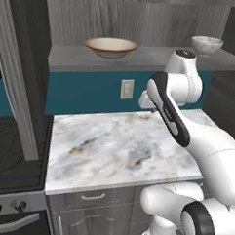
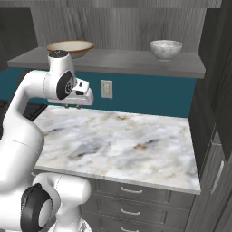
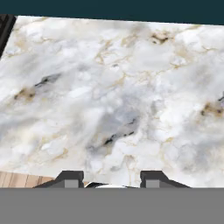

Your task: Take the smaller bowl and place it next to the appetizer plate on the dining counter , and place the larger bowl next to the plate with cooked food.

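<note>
A shelf (image 1: 156,60) runs along the back wall, above and behind the worktop (image 1: 113,148). On the shelf, the larger bowl (image 1: 111,47) stands toward the left and the smaller bowl (image 1: 207,44) toward the right, well apart. A wall outlet (image 1: 127,88) sits on the wall between shelf and worktop. Drawers (image 2: 131,201) lie below the worktop's front edge. A stove (image 1: 12,206) adjoins the worktop on its left. The gripper (image 3: 111,177) hangs over the worktop, near its front edge.

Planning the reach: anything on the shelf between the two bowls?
No. In both base views the grey shelf is bare between the larger bowl and the smaller bowl.
</note>
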